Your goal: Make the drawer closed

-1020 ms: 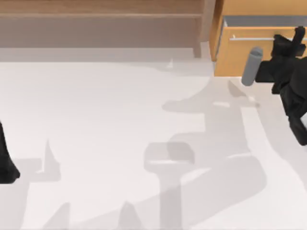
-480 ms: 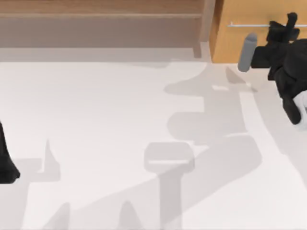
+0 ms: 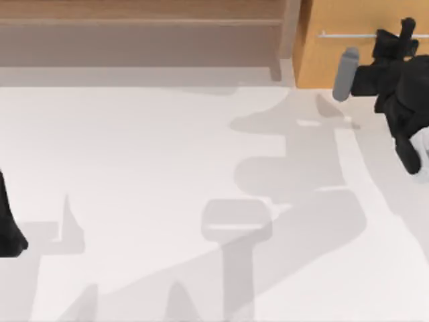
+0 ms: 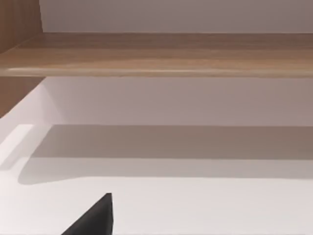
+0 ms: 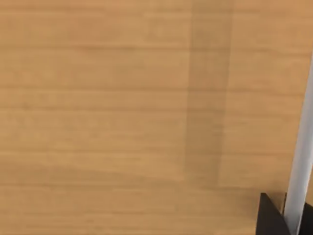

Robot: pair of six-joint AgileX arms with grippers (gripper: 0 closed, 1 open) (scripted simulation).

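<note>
The drawer (image 3: 335,20) stands at the table's far right, its flat orange-tan front pushed back with no inner walls showing. A thin silver bar handle (image 3: 348,34) runs across it. My right gripper (image 3: 401,39) is pressed up against the front at the handle's right part. In the right wrist view the wooden front (image 5: 122,117) is very close, with the handle (image 5: 299,147) beside a dark part of the gripper. My left arm (image 3: 8,231) is parked at the left edge of the table.
A long brown wooden shelf (image 3: 141,33) runs along the back left, also seen as the shelf (image 4: 161,54) in the left wrist view. The white tabletop (image 3: 167,168) stretches between the two arms. A grey cylinder (image 3: 344,74) sticks out from the right wrist.
Over the last second the drawer slid back and its grey inside went out of sight. My right gripper moved back with it. Almost nothing changed in the last half second.
</note>
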